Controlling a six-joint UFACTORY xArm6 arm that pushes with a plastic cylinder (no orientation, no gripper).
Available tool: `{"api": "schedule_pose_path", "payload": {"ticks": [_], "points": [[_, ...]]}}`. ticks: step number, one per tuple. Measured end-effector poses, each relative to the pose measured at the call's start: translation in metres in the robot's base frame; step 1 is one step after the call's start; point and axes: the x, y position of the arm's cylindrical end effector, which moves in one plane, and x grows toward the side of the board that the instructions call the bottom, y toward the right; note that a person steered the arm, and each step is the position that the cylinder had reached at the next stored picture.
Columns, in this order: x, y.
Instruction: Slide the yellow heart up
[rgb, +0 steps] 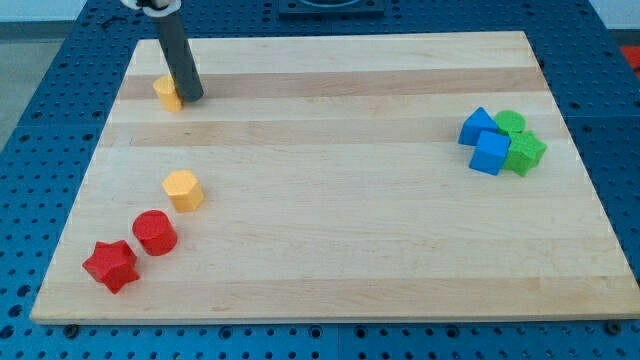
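Note:
A small yellow block (165, 92), which looks like the yellow heart, lies near the board's top left corner. My tip (192, 98) rests on the board right against that block's right side, and the dark rod hides part of it. A second yellow block (183, 189), hexagon-like, sits lower down at the view's left, well apart from my tip.
A red cylinder (155, 232) and a red star (111, 265) lie at the bottom left. At the right, two blue blocks (478, 125) (490, 153) and two green blocks (511, 123) (525, 152) form a tight cluster. The wooden board (330, 250) rests on a blue pegboard.

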Motion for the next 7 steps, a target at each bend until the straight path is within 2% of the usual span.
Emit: {"api": "schedule_pose_path", "payload": {"ticks": [1,2,5,6,7], "points": [[0.033,-0.010],[0.027,-0.031],[-0.053,-0.031],[-0.069,-0.031],[-0.055,-0.029]]}}
